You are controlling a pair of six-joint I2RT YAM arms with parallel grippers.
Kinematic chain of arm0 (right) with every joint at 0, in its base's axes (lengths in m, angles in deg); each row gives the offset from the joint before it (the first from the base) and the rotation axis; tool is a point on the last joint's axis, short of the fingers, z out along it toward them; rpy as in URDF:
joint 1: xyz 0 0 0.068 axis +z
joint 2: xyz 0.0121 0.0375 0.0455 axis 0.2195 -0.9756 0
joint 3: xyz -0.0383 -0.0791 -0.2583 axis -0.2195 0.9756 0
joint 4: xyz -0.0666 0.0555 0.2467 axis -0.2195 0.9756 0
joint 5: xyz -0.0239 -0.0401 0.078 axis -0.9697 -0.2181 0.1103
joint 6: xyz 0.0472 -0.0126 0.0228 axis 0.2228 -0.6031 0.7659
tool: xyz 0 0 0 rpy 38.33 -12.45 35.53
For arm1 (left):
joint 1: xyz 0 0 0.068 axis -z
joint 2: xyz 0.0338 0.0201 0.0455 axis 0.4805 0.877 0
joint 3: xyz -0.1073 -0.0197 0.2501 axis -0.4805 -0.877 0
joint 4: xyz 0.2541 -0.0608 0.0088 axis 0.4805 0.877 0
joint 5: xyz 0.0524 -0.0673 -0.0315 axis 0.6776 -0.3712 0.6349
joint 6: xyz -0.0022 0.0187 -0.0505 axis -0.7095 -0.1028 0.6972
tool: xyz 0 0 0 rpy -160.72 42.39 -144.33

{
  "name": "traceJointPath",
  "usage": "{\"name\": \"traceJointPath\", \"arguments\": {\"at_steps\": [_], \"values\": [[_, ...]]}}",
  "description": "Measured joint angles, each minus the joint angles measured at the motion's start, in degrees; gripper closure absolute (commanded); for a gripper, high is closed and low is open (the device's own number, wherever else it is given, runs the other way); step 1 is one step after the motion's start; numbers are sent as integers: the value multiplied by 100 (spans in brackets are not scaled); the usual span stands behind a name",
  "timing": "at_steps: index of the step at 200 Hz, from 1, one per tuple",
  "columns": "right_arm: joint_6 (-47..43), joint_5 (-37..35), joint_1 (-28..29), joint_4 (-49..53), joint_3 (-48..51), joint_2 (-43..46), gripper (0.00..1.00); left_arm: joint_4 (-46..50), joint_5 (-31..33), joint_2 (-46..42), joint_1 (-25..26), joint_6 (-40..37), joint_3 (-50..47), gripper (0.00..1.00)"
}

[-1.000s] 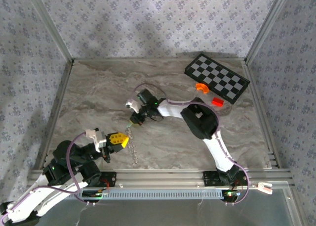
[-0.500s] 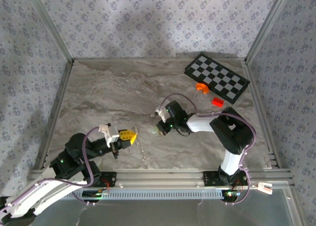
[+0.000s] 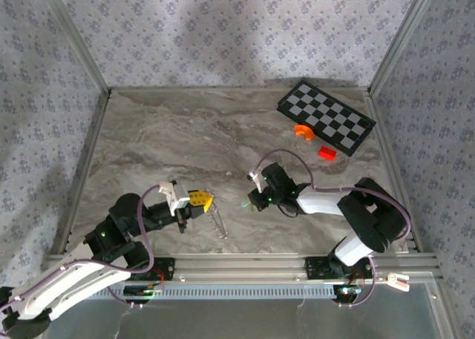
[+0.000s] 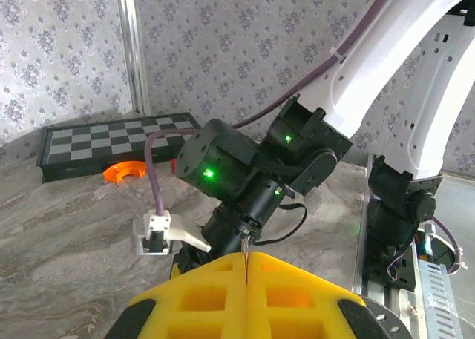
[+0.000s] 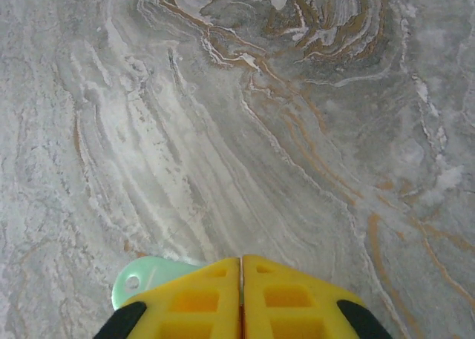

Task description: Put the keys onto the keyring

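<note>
Marbled grey worktop (image 3: 148, 146), floral-papered walls (image 3: 223, 35), metal frame posts (image 3: 74, 35). Since a second ago the left hand (image 3: 208, 200) has slid right, closed on the keyring (image 3: 218, 222), chain trailing lower centre. The right hand (image 3: 251, 201) has moved from centre to just right of it, fingers together, pale green tag (image 5: 145, 278) beside them. Upper right: chessboard (image 3: 326, 116), orange curved piece (image 3: 303, 131), red block (image 3: 326, 153). The right arm (image 4: 252, 168) blocks part of the left wrist view.

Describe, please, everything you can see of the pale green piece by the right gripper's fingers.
The pale green piece is flat, smooth, plastic-looking, its rounded end pierced by a small hole. That end pokes out from under the right gripper, whose shut yellow fingers seem to hold it; the rest is hidden. The marble table lies beneath.
</note>
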Motion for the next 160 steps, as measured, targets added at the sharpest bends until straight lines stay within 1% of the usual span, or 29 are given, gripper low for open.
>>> {"name": "traceJointPath", "arguments": {"at_steps": [18,39,62,86,123,160], "values": [[35,-44,2,127,22,162,68,-13,0,0,-2,-2,0,100],[94,-96,2,304,24,415,61,-13,0,-7,-2,-4,0,100],[186,-116,-55,675,17,772,50,-13,0,-7,-2,-4,0,100],[188,-20,-271,1335,-151,1045,47,-13,-4,-7,-2,-7,0,100],[-24,234,-494,2334,-518,1246,36,-13,-116,-4,-2,-11,0,100],[-219,463,-533,2750,-616,1152,35,-24,-260,57,0,-46,0,100]]}}
